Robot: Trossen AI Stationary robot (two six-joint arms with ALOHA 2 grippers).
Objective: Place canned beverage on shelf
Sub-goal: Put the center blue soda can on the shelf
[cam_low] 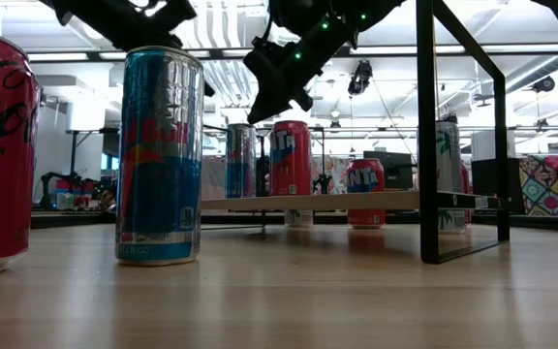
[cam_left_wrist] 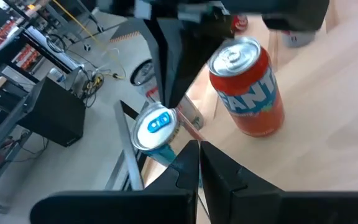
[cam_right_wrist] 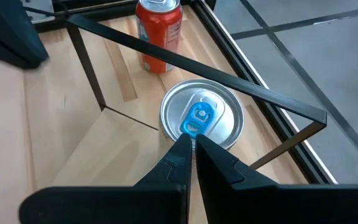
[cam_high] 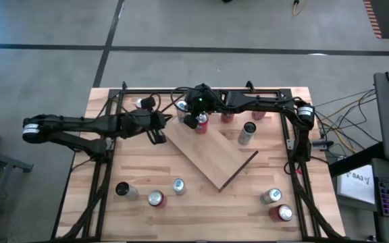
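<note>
Shelf (cam_high: 211, 158): light-wood board lying diagonally across the middle of the table (cam_high: 201, 216), one corner toward the back rail, dark rim along its near-right edges.

Cans on shelf: one red Fanta can (cam_high: 201, 124) and one blue-tabbed silver can upright at the back corner, seen also in the left wrist view (cam_left_wrist: 250, 87).

Cans off shelf: some at the back of the table, one standing upright to the right of the board; three toward the front left, two toward the front right. Tall blue can (cam_low: 158, 155) near the low camera.

Right gripper (cam_high: 193, 118): closed, fingers pinched together, nothing between them; hanging directly above the blue-tabbed can's lid.

Left gripper (cam_high: 162, 128): closed, holding nothing; at the shelf's back-left edge, close to the same can.

Step in hand, as judged: between cans, one set down, next pick not begun.

Next move calls for: parting the fingers wide enough to pass the next can's body, dropping around its sides, closing, lifting clear, setting upright on bare board beside the two cans there.
</note>
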